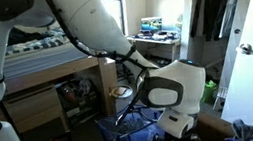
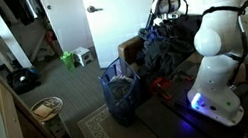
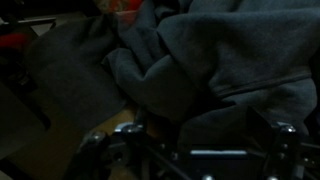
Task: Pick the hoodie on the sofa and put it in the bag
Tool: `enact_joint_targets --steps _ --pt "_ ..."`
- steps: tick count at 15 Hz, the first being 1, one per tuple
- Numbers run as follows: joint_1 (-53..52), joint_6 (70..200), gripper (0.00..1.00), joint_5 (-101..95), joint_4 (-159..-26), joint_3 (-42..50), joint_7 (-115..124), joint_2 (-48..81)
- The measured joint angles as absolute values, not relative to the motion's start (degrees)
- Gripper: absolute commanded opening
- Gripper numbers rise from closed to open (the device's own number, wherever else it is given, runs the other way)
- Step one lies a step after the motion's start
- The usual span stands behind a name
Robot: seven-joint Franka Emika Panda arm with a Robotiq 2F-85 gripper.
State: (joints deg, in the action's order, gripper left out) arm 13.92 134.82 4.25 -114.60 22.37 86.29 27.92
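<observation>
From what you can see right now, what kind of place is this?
Most likely a bedroom in a home. An exterior view shows a raised bed with striped bedding, a row of hanging clothes as in a closet, and a cluttered desk by the window.
</observation>
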Motion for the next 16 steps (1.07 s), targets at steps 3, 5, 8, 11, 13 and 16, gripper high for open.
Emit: enact_joint_targets --steps 3,5,8,11,13,16 --pt "14.23 138.2 1.0 5.43 -112.4 22.48 92.87 33.06" --pt "14.31 139.56 1.0 6.23 -110.2 22.49 97.1 36.73" --pt "14.37 139.92 1.0 6.39 -106.17 22.6 101.96 41.55" --pt "14.5 139.92 1.0 6.39 -102.12 23.22 105.07 45.12" --pt "14.93 139.92 1.0 6.42 -99.88 23.37 106.2 46.74" --pt "16.03 138.93 1.0 8.76 -97.99 22.15 106.22 48.26"
